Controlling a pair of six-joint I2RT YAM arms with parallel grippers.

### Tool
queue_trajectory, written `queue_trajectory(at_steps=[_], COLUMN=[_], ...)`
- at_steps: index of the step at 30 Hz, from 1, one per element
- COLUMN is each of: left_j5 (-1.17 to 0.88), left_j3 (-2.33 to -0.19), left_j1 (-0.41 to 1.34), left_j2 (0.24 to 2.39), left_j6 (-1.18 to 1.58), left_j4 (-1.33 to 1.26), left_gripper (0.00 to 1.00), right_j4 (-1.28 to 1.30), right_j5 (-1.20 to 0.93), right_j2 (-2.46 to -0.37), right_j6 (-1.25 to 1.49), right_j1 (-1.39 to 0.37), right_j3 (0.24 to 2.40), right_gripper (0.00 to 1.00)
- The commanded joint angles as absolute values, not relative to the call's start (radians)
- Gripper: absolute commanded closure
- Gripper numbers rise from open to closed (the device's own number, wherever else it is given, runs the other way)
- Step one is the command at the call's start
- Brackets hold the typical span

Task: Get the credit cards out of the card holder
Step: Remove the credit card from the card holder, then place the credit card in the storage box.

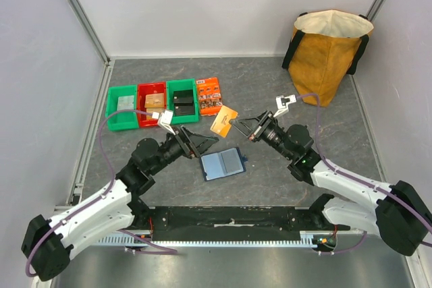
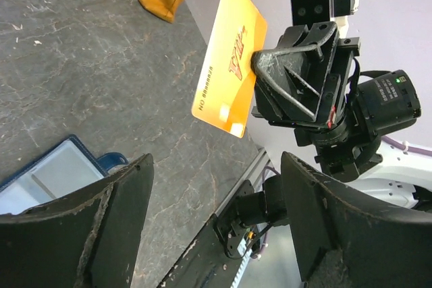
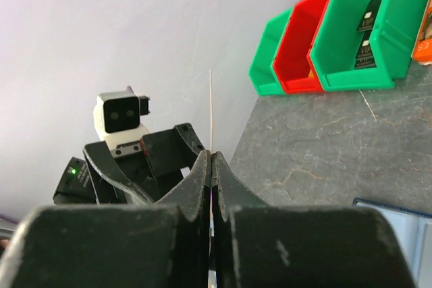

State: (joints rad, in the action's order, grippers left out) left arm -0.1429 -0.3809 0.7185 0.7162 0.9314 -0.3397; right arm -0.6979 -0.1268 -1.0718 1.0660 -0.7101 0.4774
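Observation:
The tan-gold credit card [image 1: 223, 121] is held in the air by my right gripper [image 1: 237, 125], which is shut on its edge. In the left wrist view the card [image 2: 229, 65] shows its printed face; in the right wrist view it is an edge-on line [image 3: 210, 109] rising from my shut right gripper [image 3: 212, 156]. The navy card holder [image 1: 223, 162] lies open on the table with its pale blue sleeves up, and it also shows in the left wrist view [image 2: 54, 173]. My left gripper [image 1: 206, 141] is open and empty, just left of the holder and below the card.
Two green bins [image 1: 122, 107] [image 1: 182, 101] flank a red bin [image 1: 152, 102] at the back left. An orange printed packet [image 1: 209, 95] lies beside them. A yellow bag [image 1: 329, 52] stands at the back right.

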Motion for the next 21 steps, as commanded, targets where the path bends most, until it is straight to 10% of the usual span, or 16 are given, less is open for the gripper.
queue_trajectory(at_steps=[1,13,21], left_j5=[-0.084,0.025,0.06], left_j3=[-0.423,-0.433,-0.417], left_j1=[0.755,0.77,0.769], left_j2=[0.758,0.848,0.839], left_j6=[0.919,0.971,0.98], left_j4=[-0.462,-0.614,-0.631], left_gripper=[0.2,0.36,0.98], right_j4=[-0.819,-0.891,-0.905], right_j5=[-0.06,-0.066,-0.098], right_j2=[-1.094,-1.112,-1.129], right_j6=[1.097,1.121,1.106], right_j1=[-0.733,-0.752,-0.756], right_j3=[0.472,0.448,0.439], right_gripper=[1.0,1.0,0.96])
